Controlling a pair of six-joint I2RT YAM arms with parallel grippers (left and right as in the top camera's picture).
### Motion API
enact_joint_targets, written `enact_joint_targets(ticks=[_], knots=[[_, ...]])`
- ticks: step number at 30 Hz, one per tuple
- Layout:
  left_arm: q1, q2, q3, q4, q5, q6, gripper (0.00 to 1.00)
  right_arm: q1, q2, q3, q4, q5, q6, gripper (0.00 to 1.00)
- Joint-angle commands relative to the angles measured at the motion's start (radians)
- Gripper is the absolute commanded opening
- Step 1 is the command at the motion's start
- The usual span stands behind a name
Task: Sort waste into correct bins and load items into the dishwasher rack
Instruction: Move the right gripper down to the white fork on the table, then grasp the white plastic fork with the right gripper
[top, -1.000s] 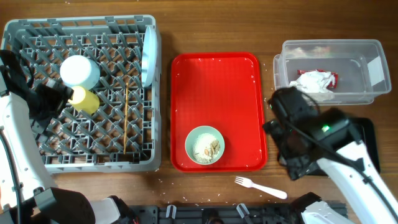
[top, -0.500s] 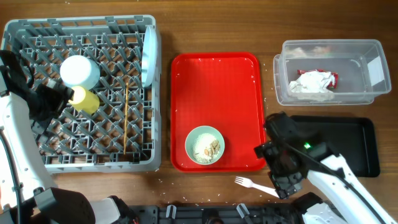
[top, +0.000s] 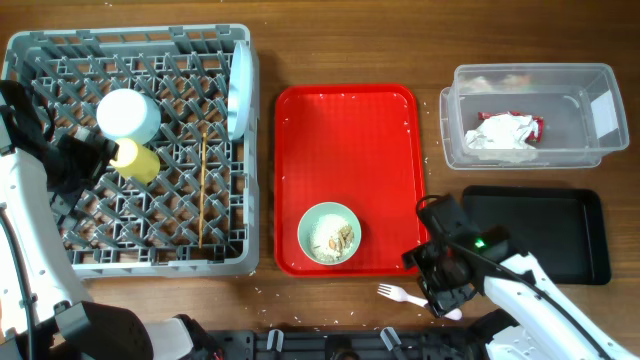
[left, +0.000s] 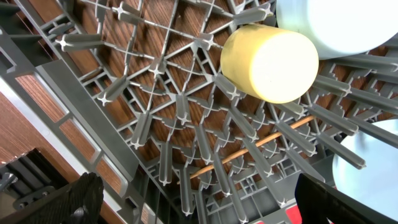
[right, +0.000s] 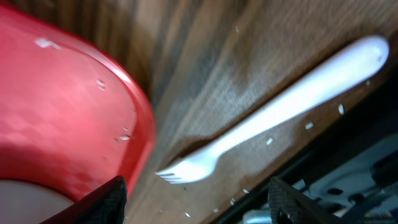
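Note:
The white fork (top: 398, 294) lies on the table by the red tray's front right corner; the right wrist view shows it (right: 273, 118) just ahead of my open right gripper (right: 199, 208), whose arm (top: 445, 270) hangs over it. A pale blue bowl (top: 328, 233) with beige food crumbs sits on the red tray (top: 350, 130). The grey dishwasher rack (top: 60, 255) holds an upturned blue bowl (top: 128, 115), the yellow cup (top: 135, 160), chopsticks (top: 202, 190) and an upright blue plate (top: 239, 90). My left gripper (left: 193, 205) is open above the rack, near the cup (left: 270, 62).
The clear tub (top: 600, 75) at the back right holds the white napkin (top: 503, 135) and the red wrapper (top: 537, 125). The black tray (top: 540, 225) lies in front of it. Crumbs are scattered on the table near the fork.
My right arm has moved from beside the clear tub toward the front and left, down over the fork. The left arm and the rack's contents have not moved.

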Motion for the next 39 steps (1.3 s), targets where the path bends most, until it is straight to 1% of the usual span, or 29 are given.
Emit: enact_joint_targets(ticks=[1,2,3,5,6,7,13,15,16,19,23,28,32,35,36,39], knots=[[0.005,-0.016,-0.001,0.000,0.005,-0.010,1.00,0.034,0.036,-0.005,-0.009,-0.078,-0.037,0.72],[0.005,-0.016,-0.001,0.000,0.005,-0.010,1.00,0.050,0.042,-0.005,-0.008,-0.077,-0.040,0.72],[0.005,-0.016,-0.001,0.000,0.005,-0.010,1.00,0.066,0.049,-0.005,-0.009,-0.077,-0.039,0.69],[0.005,-0.016,-0.001,0.000,0.005,-0.010,1.00,0.078,0.067,-0.016,0.018,-0.069,-0.022,0.68],[0.005,-0.016,-0.001,0.000,0.005,-0.010,1.00,0.078,0.076,-0.032,0.038,-0.070,0.010,0.62],[0.005,-0.016,-0.001,0.000,0.005,-0.010,1.00,0.078,0.082,-0.044,0.056,-0.071,0.019,0.61],[0.005,-0.016,-0.001,0.000,0.005,-0.010,1.00,0.079,0.099,-0.068,0.067,-0.073,0.031,0.63],[0.005,-0.016,-0.001,0.000,0.005,-0.010,1.00,0.079,0.100,-0.068,0.082,-0.061,0.033,0.67],[0.005,-0.016,-0.001,0.000,0.005,-0.010,1.00,0.079,0.100,-0.068,0.102,-0.059,0.032,0.72],[0.005,-0.016,-0.001,0.000,0.005,-0.010,1.00,0.079,0.100,-0.068,0.151,-0.058,0.033,0.72],[0.005,-0.016,-0.001,0.000,0.005,-0.010,1.00,0.082,0.110,-0.068,0.129,-0.055,0.030,0.71],[0.005,-0.016,-0.001,0.000,0.005,-0.010,1.00,0.082,0.173,-0.068,0.148,-0.052,0.029,0.71],[0.005,-0.016,-0.001,0.000,0.005,-0.010,1.00,0.082,0.238,-0.068,0.194,-0.044,0.026,0.72],[0.005,-0.016,-0.001,0.000,0.005,-0.010,1.00,0.082,0.266,-0.068,0.212,-0.044,0.001,0.71],[0.005,-0.016,-0.001,0.000,0.005,-0.010,1.00,0.082,0.270,-0.068,0.212,-0.044,0.001,0.71],[0.005,-0.016,-0.001,0.000,0.005,-0.010,1.00,0.082,0.270,-0.068,0.211,-0.045,-0.023,0.59]])
